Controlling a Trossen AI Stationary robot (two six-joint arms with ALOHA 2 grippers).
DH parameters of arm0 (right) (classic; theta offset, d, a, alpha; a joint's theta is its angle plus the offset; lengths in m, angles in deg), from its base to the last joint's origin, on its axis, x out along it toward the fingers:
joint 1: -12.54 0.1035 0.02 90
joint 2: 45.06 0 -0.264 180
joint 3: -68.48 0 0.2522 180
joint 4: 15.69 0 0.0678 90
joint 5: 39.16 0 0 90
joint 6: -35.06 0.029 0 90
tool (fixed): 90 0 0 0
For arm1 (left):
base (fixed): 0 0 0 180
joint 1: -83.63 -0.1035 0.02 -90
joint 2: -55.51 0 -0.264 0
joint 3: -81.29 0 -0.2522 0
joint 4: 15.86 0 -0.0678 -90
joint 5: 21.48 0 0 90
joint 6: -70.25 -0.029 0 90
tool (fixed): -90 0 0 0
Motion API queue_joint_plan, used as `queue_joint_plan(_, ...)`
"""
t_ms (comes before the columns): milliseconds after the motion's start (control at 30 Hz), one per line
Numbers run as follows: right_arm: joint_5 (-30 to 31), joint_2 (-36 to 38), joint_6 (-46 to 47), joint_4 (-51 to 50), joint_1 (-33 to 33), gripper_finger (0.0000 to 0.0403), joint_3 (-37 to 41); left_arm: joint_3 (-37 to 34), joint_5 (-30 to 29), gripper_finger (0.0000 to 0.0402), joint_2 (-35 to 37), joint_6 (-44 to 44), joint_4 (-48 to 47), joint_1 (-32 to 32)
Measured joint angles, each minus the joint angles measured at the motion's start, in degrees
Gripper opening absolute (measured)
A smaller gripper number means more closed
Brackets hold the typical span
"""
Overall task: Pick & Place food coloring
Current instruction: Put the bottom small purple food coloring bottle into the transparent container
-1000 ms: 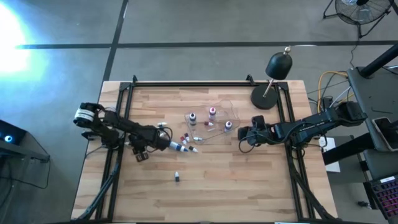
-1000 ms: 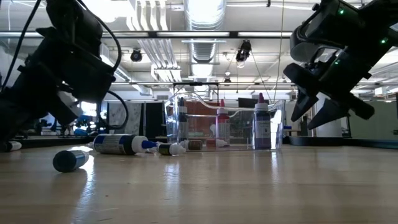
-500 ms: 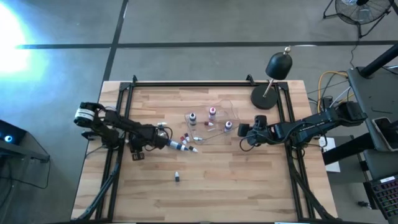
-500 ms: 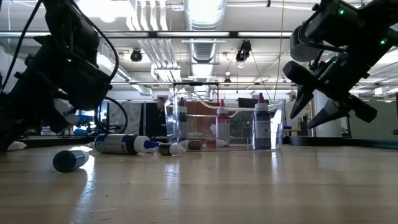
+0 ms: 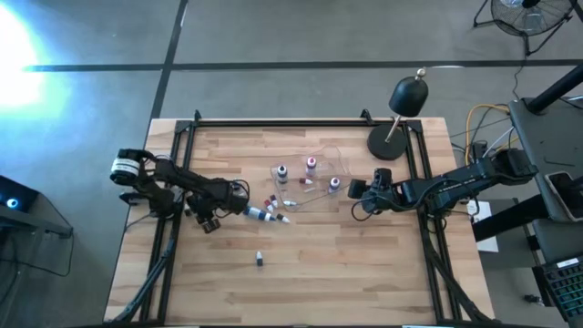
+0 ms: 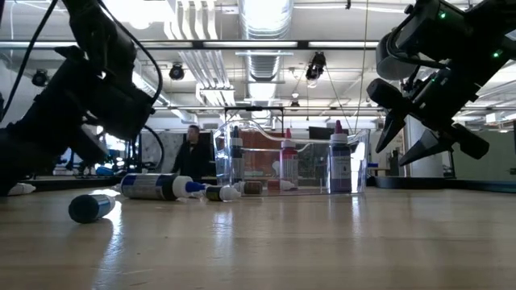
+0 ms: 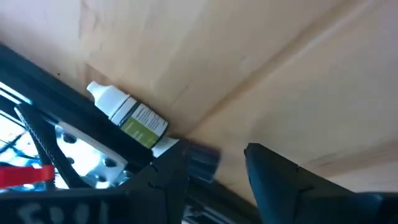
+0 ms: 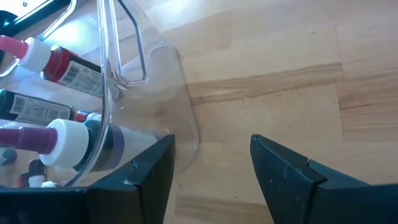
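From above: a wooden table (image 5: 301, 273) carries a black lamp (image 5: 401, 114) at its far right corner, well clear of both arms. Near the middle sits a clear tray (image 5: 314, 178) with three bottles upright inside it (image 5: 310, 165). Just off the tray's near-left side a loose cluster of bottles (image 5: 271, 210) lies flat; the exact count there is hard to tell, about four. One more bottle (image 5: 260, 260) lies alone toward the near edge. The left gripper (image 5: 215, 219) hangs toward the left edge, near the cluster's outermost bottle without touching it. The right gripper (image 5: 355, 198) sits just beside the tray's right side.

Table level: three capped bottles stand in the tray (image 6: 290, 165). In front of it several lie on their sides, a large one with a blue tip (image 6: 153, 187) and a dark one (image 6: 89, 207) nearest the camera. A person (image 6: 192, 153) stands in the room behind. The right gripper (image 6: 419, 141) hangs above the table, jaws spread, holding nothing.

Left wrist: jaws apart and empty; a white-capped bottle with a green label (image 7: 127, 115) lies by the table's metal frame (image 7: 68, 134).

Right wrist: jaws spread, empty, facing the tray wall (image 8: 143, 68); bottles show through it (image 8: 56, 62)
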State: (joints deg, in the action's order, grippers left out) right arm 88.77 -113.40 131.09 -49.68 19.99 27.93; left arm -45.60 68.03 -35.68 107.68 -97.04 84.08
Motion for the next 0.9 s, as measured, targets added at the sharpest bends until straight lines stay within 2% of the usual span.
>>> queue_joint_plan(133,0.71,0.00,-0.07,-0.05,0.00,0.0203,0.00,2.35,-0.58,0.0135,0.21,3.23,0.15,0.07)
queue_joint_plan(400,1.27,-0.01,-0.48,-0.10,-0.24,0.0203,0.00,4.48,-2.32,0.0135,0.35,4.38,-0.38,0.02)
queue_joint_plan(567,1.27,0.00,-0.46,-0.07,-0.24,0.0203,0.15,4.50,1.36,0.0135,0.44,-4.14,-3.49,0.61)
queue_joint_plan(800,1.25,-0.01,-0.46,-0.09,-0.34,0.0203,0.74,4.50,-3.16,0.0135,0.48,-17.47,-10.18,0.78)
queue_joint_plan(900,1.25,0.00,0.01,-0.07,-0.39,0.0203,1.02,4.50,-2.78,0.0135,0.23,-17.47,-10.63,0.61)
